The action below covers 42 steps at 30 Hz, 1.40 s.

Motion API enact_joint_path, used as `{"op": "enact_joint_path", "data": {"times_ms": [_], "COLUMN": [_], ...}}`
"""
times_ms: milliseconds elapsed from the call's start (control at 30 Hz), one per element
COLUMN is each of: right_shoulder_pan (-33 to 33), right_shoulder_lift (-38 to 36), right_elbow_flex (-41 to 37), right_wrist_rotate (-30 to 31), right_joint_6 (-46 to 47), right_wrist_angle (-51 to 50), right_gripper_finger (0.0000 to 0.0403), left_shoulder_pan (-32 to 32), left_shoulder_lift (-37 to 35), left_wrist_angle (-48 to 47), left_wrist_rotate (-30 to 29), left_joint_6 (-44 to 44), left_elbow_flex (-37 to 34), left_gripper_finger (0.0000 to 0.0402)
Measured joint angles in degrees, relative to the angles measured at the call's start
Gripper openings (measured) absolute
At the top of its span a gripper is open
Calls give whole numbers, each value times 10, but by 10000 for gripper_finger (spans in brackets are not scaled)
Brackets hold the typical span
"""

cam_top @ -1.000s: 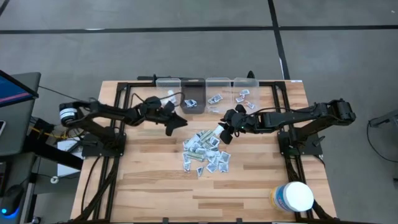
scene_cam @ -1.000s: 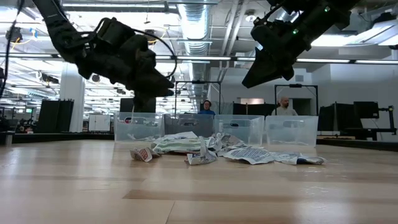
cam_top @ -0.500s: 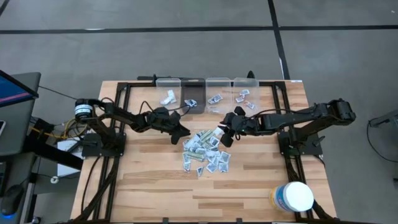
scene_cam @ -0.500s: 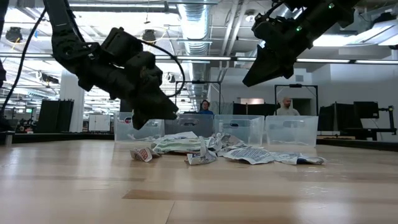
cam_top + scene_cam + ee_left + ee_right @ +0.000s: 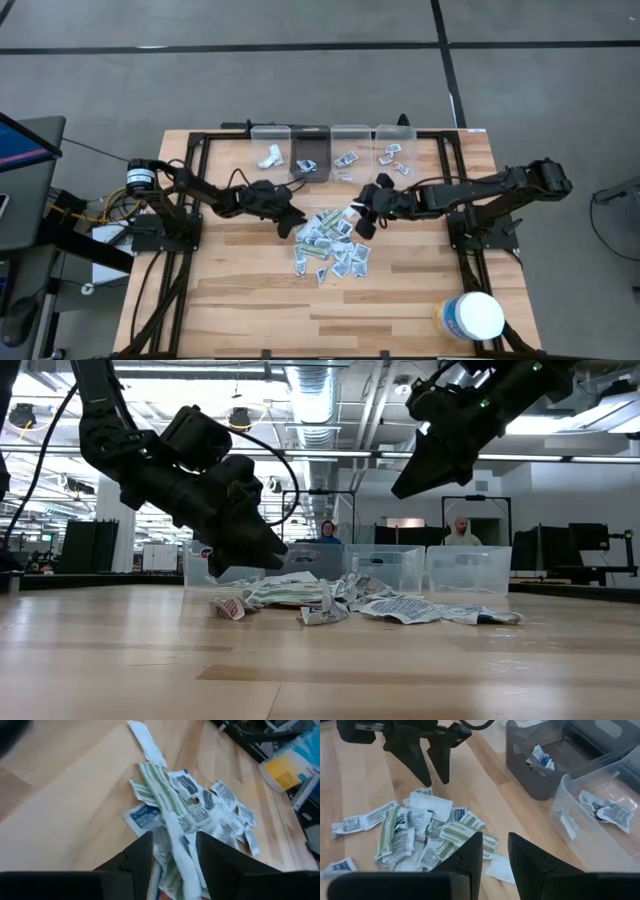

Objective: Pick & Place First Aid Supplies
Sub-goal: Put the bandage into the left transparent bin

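The first aid supplies are a loose pile of small white-grey packets point(image 5: 330, 245) in the middle of the wooden table, also seen in the low view point(image 5: 350, 600). My left gripper point(image 5: 292, 222) is open and hangs just above the pile's left edge point(image 5: 262, 560). In its wrist view the fingers point(image 5: 173, 836) stand on either side of a pale strip point(image 5: 175, 845). My right gripper point(image 5: 360, 222) is open and empty, higher up over the pile's far right side point(image 5: 405, 488), with a white packet point(image 5: 500, 867) on the table below it.
Several small bins stand along the far edge: a clear one point(image 5: 270, 150) with a white packet, a dark grey one point(image 5: 310, 162), and two clear ones point(image 5: 350, 150) point(image 5: 393, 148) holding packets. A large white tub point(image 5: 472, 317) stands at the near right corner. People show far behind.
My left gripper has moved from beside the far bins toward the pile, coming nearer and down until its open fingers hang just above the pile's left edge. My right gripper has stayed almost still above the pile. The packets have not moved.
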Motion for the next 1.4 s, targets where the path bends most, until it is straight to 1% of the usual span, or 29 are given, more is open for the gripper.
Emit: {"op": "enact_joint_path", "data": {"times_ms": [100,267,533,767,967,1167,1400], "right_shoulder_pan": [3,3,15,22,22,22,22], "right_shoulder_lift": [0,0,0,0,0,0,0], "right_elbow_flex": [0,0,0,0,0,0,0], "right_wrist_rotate": [0,0,0,1,1,1,2], "right_joint_6": [0,0,0,1,2,2,2], "right_wrist_angle": [0,0,0,0,1,1,1], "right_gripper_finger": [86,86,86,86,86,86,86], "left_shoulder_pan": [-9,-19,-24,-26,-46,-61,-61], "left_shoulder_lift": [0,0,0,0,0,0,0], "left_wrist_angle": [-1,-9,-18,-27,-27,-27,-27], "left_wrist_rotate": [1,-3,-38,-41,-53,-78,-93], "left_joint_6": [0,8,20,45,78,95,125], "left_elbow_flex": [0,0,0,0,0,0,0], "left_gripper_finger": [157,152,149,149,149,149,149]}}
